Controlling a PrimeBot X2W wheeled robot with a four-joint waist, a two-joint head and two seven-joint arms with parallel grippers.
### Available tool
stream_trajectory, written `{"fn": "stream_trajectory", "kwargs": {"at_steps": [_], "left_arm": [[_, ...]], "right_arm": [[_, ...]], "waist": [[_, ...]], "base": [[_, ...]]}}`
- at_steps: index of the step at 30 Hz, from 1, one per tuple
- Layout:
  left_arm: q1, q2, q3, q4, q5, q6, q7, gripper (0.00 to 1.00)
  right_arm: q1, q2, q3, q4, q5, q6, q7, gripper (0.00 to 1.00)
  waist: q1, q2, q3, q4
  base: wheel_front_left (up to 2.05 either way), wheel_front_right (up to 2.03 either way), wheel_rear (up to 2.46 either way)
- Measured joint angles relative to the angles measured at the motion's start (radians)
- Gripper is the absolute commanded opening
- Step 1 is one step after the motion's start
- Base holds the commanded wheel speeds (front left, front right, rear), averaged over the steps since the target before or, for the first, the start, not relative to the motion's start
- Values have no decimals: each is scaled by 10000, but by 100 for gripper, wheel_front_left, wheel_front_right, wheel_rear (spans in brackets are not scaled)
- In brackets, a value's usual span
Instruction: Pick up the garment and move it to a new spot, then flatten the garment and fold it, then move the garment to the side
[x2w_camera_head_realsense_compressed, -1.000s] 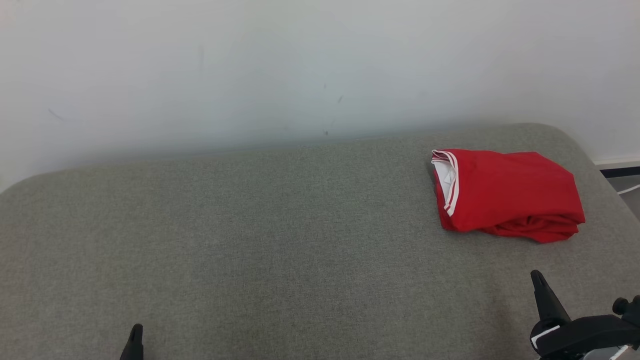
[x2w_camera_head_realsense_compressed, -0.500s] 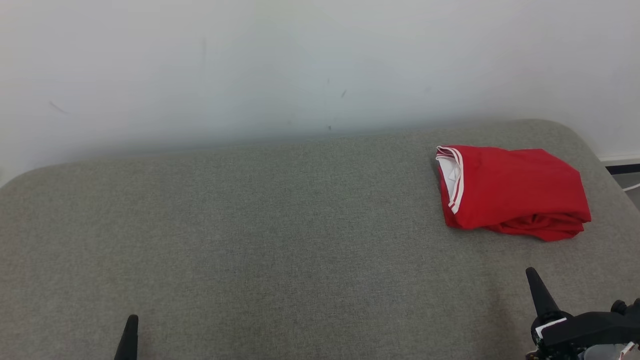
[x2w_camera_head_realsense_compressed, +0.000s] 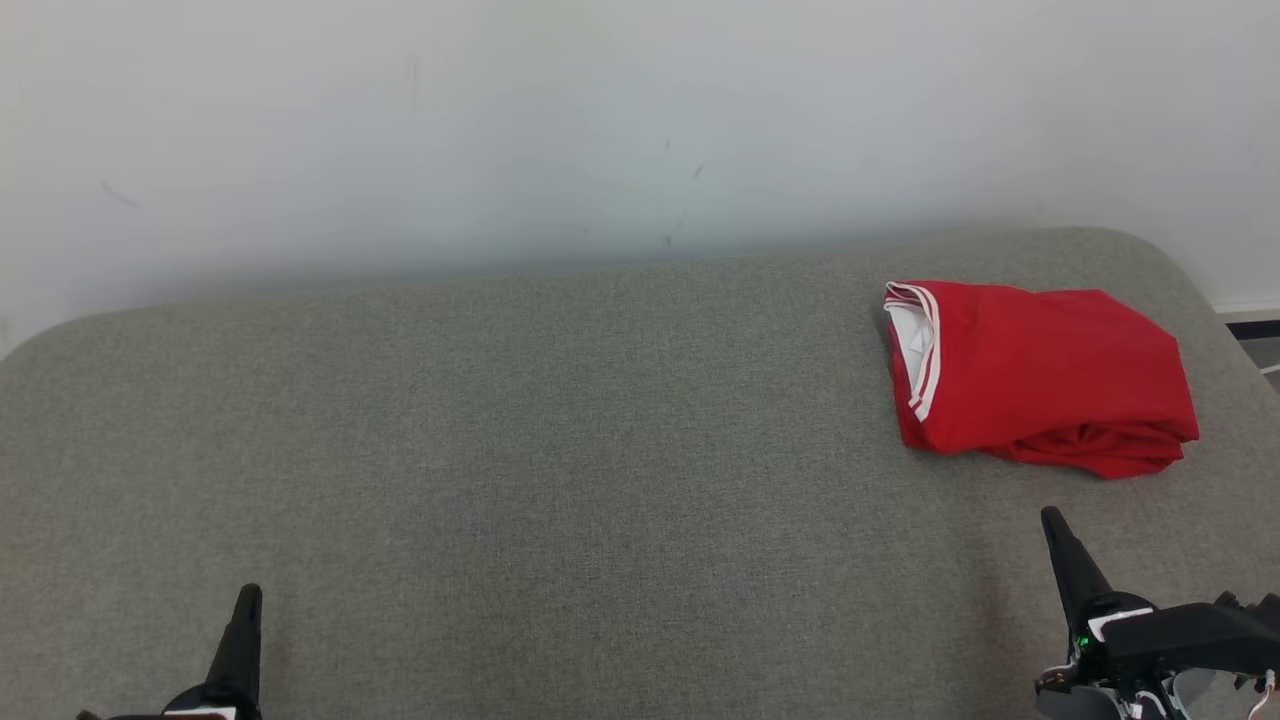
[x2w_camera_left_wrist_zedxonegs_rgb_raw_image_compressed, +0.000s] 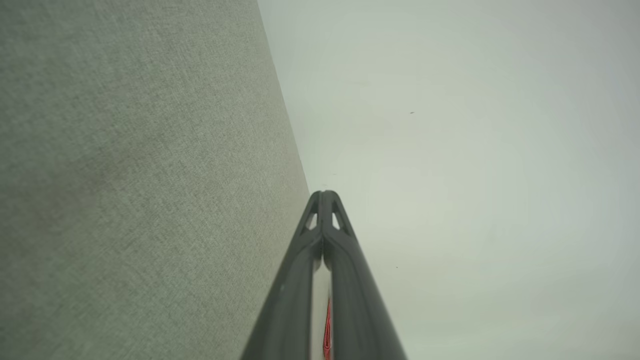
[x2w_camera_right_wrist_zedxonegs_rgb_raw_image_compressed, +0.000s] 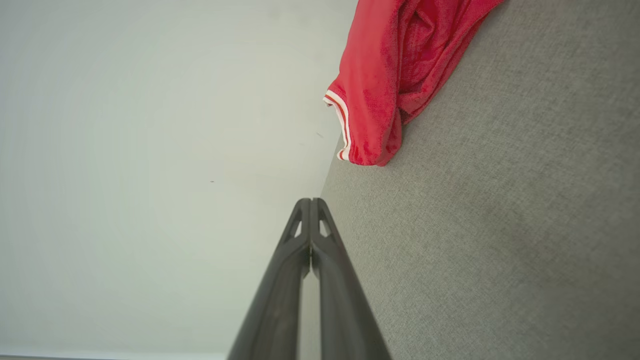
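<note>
The garment (x2w_camera_head_realsense_compressed: 1050, 375) is red with white trim, folded into a compact bundle at the far right of the grey cushioned surface (x2w_camera_head_realsense_compressed: 560, 450). It also appears as the red garment (x2w_camera_right_wrist_zedxonegs_rgb_raw_image_compressed: 395, 75) at the top of the right wrist view. My right gripper (x2w_camera_head_realsense_compressed: 1052, 520) is shut and empty, at the lower right, a little nearer than the bundle and apart from it. In the right wrist view the right gripper (x2w_camera_right_wrist_zedxonegs_rgb_raw_image_compressed: 311, 201) has its fingers pressed together. My left gripper (x2w_camera_head_realsense_compressed: 250, 596) sits at the lower left, far from the garment. The left gripper (x2w_camera_left_wrist_zedxonegs_rgb_raw_image_compressed: 325, 193) is shut on nothing.
A pale wall (x2w_camera_head_realsense_compressed: 600, 130) rises directly behind the cushion's far edge. The cushion's rounded right corner (x2w_camera_head_realsense_compressed: 1170, 260) lies just beyond the garment, with a strip of floor and dark baseboard (x2w_camera_head_realsense_compressed: 1250, 330) past it.
Both grippers now reach a little further up into the head view. The whole picture has shifted slightly, so the camera moved. The garment lies as before.
</note>
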Motion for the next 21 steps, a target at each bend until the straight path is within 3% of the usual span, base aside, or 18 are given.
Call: {"fn": "stream_trajectory", "kwargs": {"at_steps": [13,21], "left_arm": [[-428,-71,305,408,-2092,-357,221,0],[-439,-79,313,454,-2148,-385,245,0]], "right_arm": [[-323,447,-493,263,1488,357,516,0],[-401,485,-497,282,1593,360,514,0]], "waist": [[-1,0,146,83],[-1,0,148,84]], "base": [[0,0,0],[0,0,0]]}}
